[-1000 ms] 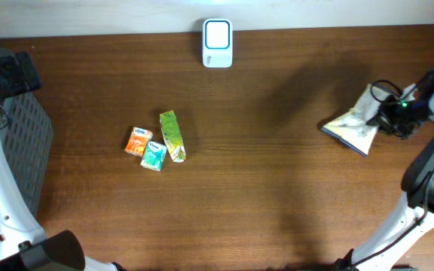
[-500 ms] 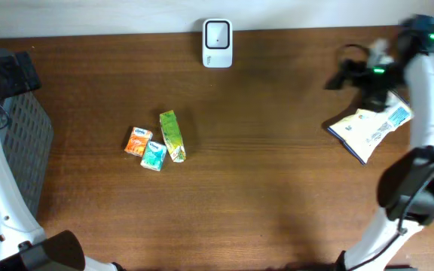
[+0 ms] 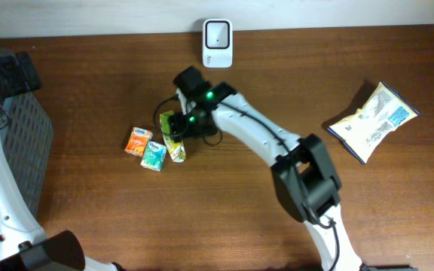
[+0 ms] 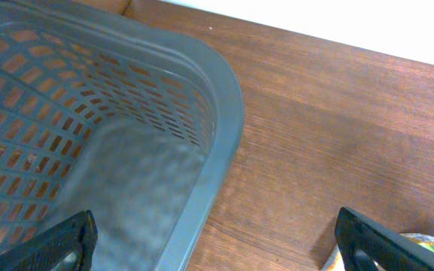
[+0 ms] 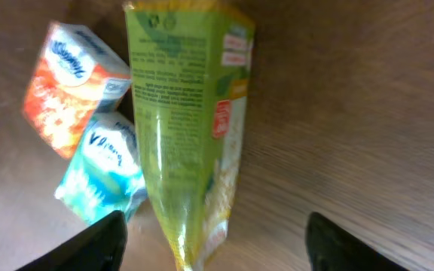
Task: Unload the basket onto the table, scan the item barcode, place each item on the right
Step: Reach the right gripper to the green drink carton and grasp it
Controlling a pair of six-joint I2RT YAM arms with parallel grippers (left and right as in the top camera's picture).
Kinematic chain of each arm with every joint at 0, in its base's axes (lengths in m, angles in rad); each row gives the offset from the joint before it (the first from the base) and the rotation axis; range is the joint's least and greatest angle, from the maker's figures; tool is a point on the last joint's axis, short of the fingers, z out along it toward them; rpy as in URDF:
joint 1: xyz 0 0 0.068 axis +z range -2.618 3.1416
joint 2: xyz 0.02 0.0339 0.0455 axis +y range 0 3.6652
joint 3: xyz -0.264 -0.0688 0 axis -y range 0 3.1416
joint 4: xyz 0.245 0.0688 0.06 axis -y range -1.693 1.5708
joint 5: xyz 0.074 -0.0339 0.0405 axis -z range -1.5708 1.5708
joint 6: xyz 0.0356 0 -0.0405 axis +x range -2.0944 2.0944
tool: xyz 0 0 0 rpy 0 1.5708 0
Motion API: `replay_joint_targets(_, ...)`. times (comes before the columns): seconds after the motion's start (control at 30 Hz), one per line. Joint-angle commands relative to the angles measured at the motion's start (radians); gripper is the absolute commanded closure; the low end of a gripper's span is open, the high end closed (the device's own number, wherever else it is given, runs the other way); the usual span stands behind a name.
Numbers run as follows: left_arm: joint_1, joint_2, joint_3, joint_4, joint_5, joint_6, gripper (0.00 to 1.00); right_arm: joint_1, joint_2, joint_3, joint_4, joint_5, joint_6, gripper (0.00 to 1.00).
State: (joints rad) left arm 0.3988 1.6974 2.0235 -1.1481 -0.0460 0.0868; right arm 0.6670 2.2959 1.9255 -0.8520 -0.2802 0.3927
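Note:
A green packet (image 3: 175,144) lies on the wooden table beside an orange tissue pack (image 3: 138,141) and a teal one (image 3: 154,155). My right gripper (image 3: 187,120) hovers over the packet's far end. In the right wrist view the green packet (image 5: 187,113) runs lengthwise between the fingers of the right gripper (image 5: 213,245), which is open and holds nothing. The white scanner (image 3: 217,43) stands at the table's back edge. My left gripper (image 4: 217,248) is open over the rim of the grey basket (image 4: 224,135), with nothing in it.
A white and blue snack bag (image 3: 373,120) lies at the right of the table. The grey basket (image 3: 25,139) sits at the left edge. The teal tissue pack touches the green packet's left side.
My right arm let go of the snack bag at the far right and swung across to the green packet, its jaws now open. The left arm has not moved.

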Motion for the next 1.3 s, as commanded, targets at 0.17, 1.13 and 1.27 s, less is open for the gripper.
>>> replay_joint_targets(0.17,0.003,-0.005,0.012,0.001,-0.003,0.009,0.01,0.038,0.072,-0.005,0.002,0.068,0.034,0.96)
replay_joint_targets(1.13,0.003,-0.005,0.012,0.001,-0.003,0.009,0.01,0.104,-0.066,0.129,-0.374,0.505,-0.092,0.39)
replay_joint_targets(1.27,0.003,-0.005,0.012,0.001,-0.003,0.009,0.01,-0.108,-0.129,0.178,-0.435,0.247,-0.149,0.29)
